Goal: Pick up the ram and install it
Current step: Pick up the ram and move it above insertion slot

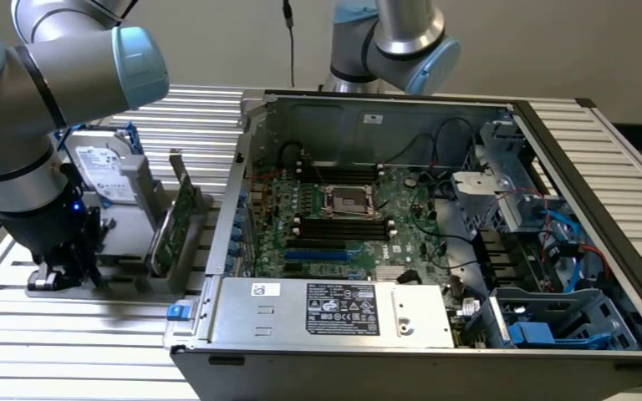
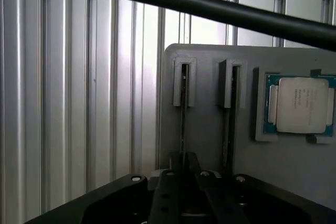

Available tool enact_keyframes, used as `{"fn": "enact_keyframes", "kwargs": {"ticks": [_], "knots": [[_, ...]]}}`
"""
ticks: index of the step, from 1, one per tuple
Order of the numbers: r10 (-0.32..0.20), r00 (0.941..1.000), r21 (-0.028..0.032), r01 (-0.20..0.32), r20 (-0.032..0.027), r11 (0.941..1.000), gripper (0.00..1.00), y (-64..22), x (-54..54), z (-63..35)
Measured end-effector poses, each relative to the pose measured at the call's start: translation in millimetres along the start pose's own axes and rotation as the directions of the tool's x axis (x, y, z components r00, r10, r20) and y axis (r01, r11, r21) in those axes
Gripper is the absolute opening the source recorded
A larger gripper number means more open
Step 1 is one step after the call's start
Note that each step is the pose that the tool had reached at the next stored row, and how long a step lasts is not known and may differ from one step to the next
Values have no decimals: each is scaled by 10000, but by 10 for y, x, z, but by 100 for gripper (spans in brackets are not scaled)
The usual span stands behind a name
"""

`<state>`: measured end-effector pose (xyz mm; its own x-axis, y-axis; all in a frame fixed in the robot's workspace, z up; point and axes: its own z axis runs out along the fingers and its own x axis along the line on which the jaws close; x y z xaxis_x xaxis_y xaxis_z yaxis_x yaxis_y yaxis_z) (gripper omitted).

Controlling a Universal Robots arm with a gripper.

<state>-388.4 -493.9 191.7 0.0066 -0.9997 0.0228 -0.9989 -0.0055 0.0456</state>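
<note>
The ram (image 2: 184,114) is a thin stick standing on edge in one slot of a grey holder plate (image 2: 206,135). A second stick (image 2: 229,119) stands in the slot beside it. My gripper (image 2: 185,174) is straight over the near end of the first stick. Its black fingers (image 2: 164,198) are closing on either side of that stick. In the exterior view my gripper (image 1: 63,271) is low over the holder, at the exterior view's left of the open computer case (image 1: 410,334). The motherboard's black memory slots (image 1: 343,227) lie inside the case.
A processor chip (image 2: 298,104) rests in a pocket of the holder. A hard drive (image 1: 107,175) and a taller green card (image 1: 170,225) stand on edge near my arm. A second arm (image 1: 394,42) stands behind the case. A black cable (image 2: 210,6) crosses the wrist view.
</note>
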Motion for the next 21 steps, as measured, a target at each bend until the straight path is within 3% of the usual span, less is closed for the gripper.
{"fn": "enact_keyframes", "kwargs": {"ticks": [2, 6, 12, 16, 21], "knots": [[102, 9999, -3, -102, 6, 9999, 14, 0, 0, 0], [337, 9994, -8, -337, 42, 9994, 14, 0, 0, 0], [579, 9982, -18, -579, 169, 9983, 14, 1, 0, -11], [578, 9981, -28, -577, 225, 9983, 14, 6, 2, -120], [577, 9980, -36, -576, 251, 9983, 14, 14, 7, -306]]}}
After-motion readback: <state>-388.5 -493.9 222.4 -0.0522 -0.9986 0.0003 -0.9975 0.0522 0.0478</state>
